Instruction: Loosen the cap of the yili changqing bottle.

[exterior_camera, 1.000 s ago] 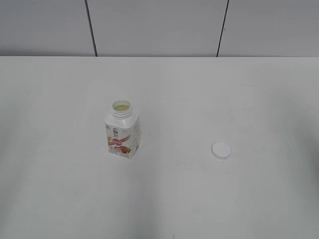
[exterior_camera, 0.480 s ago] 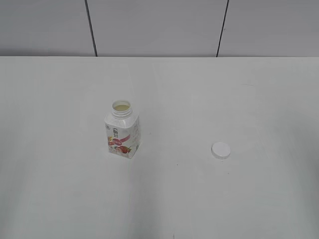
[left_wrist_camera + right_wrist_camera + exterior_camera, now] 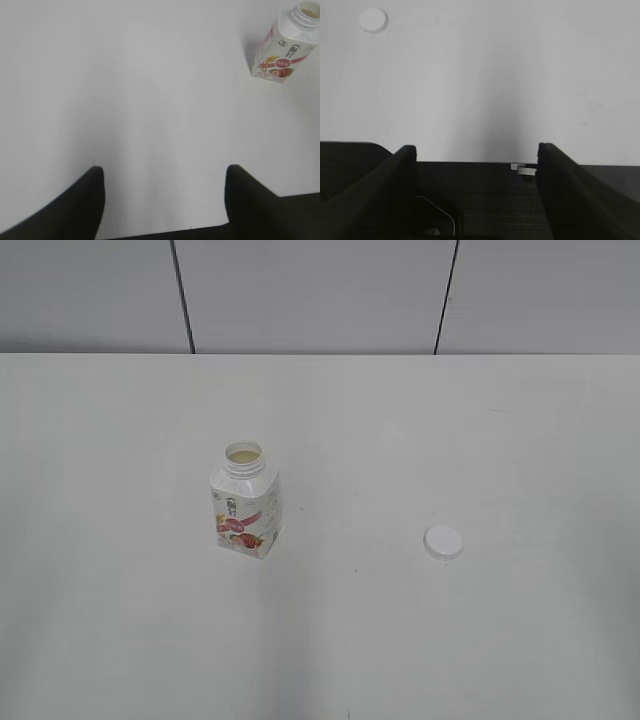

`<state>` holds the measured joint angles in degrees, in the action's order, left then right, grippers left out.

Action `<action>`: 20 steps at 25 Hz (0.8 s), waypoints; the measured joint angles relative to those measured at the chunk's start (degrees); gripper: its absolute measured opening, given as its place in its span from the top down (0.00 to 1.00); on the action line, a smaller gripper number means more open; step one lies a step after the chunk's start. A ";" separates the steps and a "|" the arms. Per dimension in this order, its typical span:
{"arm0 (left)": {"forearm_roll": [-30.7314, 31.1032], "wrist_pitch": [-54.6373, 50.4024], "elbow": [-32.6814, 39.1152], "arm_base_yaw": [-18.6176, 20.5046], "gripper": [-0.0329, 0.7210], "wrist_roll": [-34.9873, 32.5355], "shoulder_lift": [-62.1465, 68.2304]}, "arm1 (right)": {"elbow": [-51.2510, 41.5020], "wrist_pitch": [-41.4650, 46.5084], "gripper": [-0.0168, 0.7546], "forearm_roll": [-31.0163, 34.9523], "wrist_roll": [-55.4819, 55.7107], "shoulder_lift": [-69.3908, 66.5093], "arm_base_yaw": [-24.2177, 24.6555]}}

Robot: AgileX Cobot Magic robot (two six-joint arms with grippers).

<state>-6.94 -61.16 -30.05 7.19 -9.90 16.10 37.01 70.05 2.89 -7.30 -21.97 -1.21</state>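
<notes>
Exterior view: the cap (image 3: 443, 542) lies off the upright, open-necked yili changqing bottle (image 3: 246, 502), well apart on the white table (image 3: 120, 620). Left gripper (image 3: 162, 200) spread, bottle far ahead-right; right gripper (image 3: 475, 172) spread, cap far ahead-left

Left end effector (image 3: 162, 197): two matte black fingers (image 3: 82, 207), broad and rounded at the tips, no markings visible. Right end effector (image 3: 475, 170): same black fingers (image 3: 570, 192), flat inner faces, tapering toward the tips. Behind them a dark textured body, a small silver metal tab (image 3: 525, 170) at 3 o'clock, a thin pale cable (image 3: 442, 212) at 7 o'clock.
</notes>
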 joint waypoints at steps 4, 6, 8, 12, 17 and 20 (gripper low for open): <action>0.00 0.00 0.00 0.00 0.34 0.00 -2.91 | -2.53 0.05 0.22 0.00 0.00 4.10 0.00; 0.00 0.00 0.00 0.00 0.35 0.00 -5.94 | -4.38 0.12 0.22 0.00 0.00 6.49 0.00; 0.00 0.00 0.00 0.00 0.35 0.00 -9.01 | -4.80 0.19 0.22 0.00 0.35 8.59 0.00; -0.07 0.00 0.00 0.00 0.35 0.00 -15.33 | -5.17 -1.00 0.22 0.00 1.34 13.72 0.00; -0.07 -0.06 0.00 0.00 0.36 0.00 -16.50 | -5.49 -2.25 0.22 -0.27 2.24 20.60 0.00; -0.14 -0.06 0.00 0.00 0.36 0.00 -16.50 | -5.56 -2.44 0.22 -1.20 3.53 22.28 0.00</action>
<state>-7.08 -61.22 -30.05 7.19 -9.90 -0.40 31.45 67.60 1.69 -3.77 0.31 -1.21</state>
